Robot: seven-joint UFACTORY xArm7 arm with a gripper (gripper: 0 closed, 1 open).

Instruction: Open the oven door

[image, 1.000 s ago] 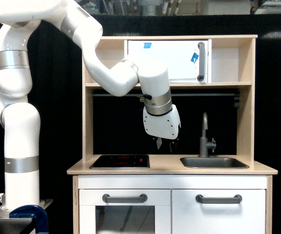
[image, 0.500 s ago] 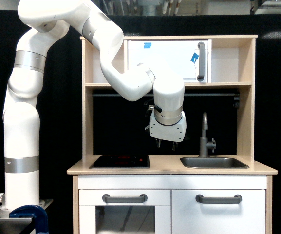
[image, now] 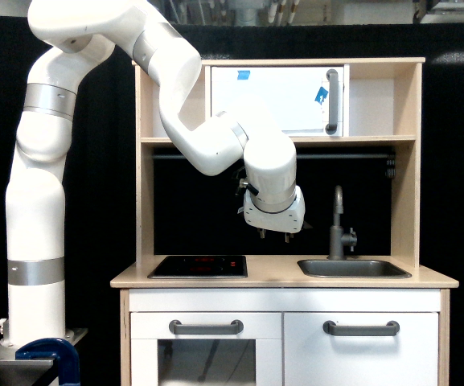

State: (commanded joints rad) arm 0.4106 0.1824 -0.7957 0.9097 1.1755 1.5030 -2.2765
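While my claw [image: 274, 236] hangs above the counter [image: 280, 280], the oven door [image: 276, 99] sits shut overhead. Claw grasps nothing (fingers wide open).

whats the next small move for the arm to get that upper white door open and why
Probably lift the gripper up and toward the exterior view's right, to the vertical grey bar handle of the wide flat white door. The door looks shut, and the gripper hangs well below it, holding nothing.
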